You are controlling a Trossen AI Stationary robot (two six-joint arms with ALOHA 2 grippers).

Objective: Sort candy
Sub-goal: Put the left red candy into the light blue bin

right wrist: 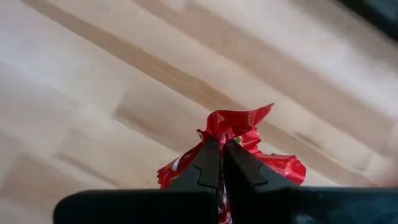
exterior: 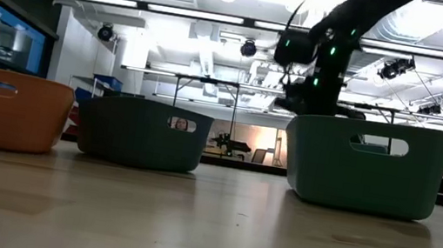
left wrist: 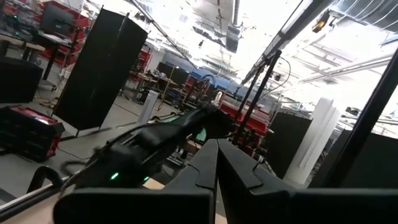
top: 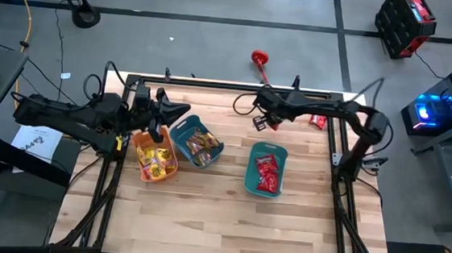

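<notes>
Near edge of the wooden table: bare planks, nothing on them.

Mid-table, three bins in a loose row. Orange bin on the left side holds yellow candy, a heap of small shiny packets with some red print. Just beside it, almost touching, a teal bin set at an angle holds brown-orange candy. Well apart toward the right, a second teal bin holds red candy, several glossy packets piled together. From the low view only the bin walls show, contents hidden.

Left gripper sits over the far rim of the orange bin, arm reaching in from the table's left side. In its wrist view the two dark fingers lie pressed together with nothing between them, aimed out at the room.

Farther back, right gripper hangs above the table beyond the red-filled bin. Its fingers are clamped on a red candy packet: crinkled shiny red wrapper, twisted end sticking up, a little white print at one edge. Bare wood beneath it.

Far right corner: one more red packet lies on the table by the right arm.

Beyond the table edge, a red plunger-like object lies on the floor.
</notes>
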